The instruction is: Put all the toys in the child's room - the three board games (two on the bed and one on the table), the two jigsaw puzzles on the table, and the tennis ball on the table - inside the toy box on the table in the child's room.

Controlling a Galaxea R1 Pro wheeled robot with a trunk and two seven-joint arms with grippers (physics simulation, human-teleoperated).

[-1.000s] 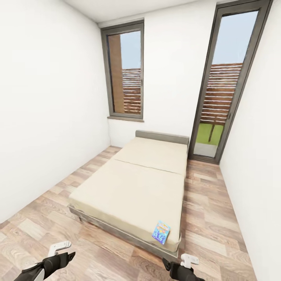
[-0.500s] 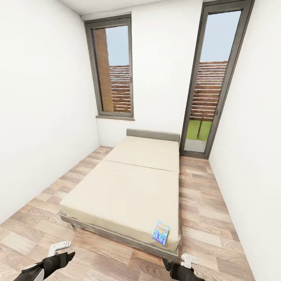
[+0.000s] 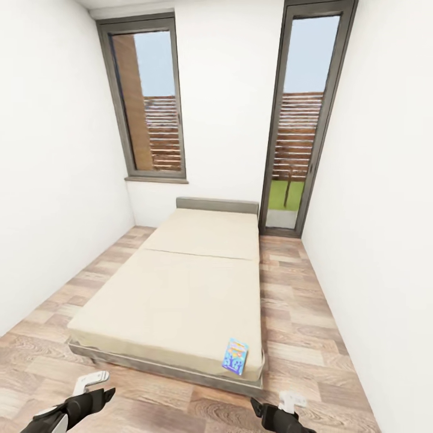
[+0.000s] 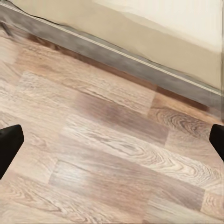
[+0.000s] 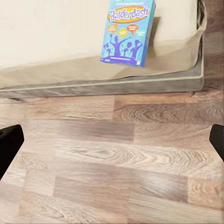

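Note:
A blue board game with orange marks lies flat near the front right corner of the bed, a low cream mattress in two sections. The right wrist view looks at this box over the bed's edge, across a strip of floor. My left gripper hangs low over the floor short of the bed's front left, open, with bare planks between its fingers. My right gripper is open too, below the box, holding nothing. The table, toy box, jigsaw puzzles and tennis ball are out of view.
White walls close in on both sides of the bed. A tall window and a glass door stand in the far wall. Wood-plank floor runs along both sides of the bed and in front of it.
The whole picture has shifted left, so the camera has turned right. The bed and the box on it have not moved, and both grippers keep their places in the view.

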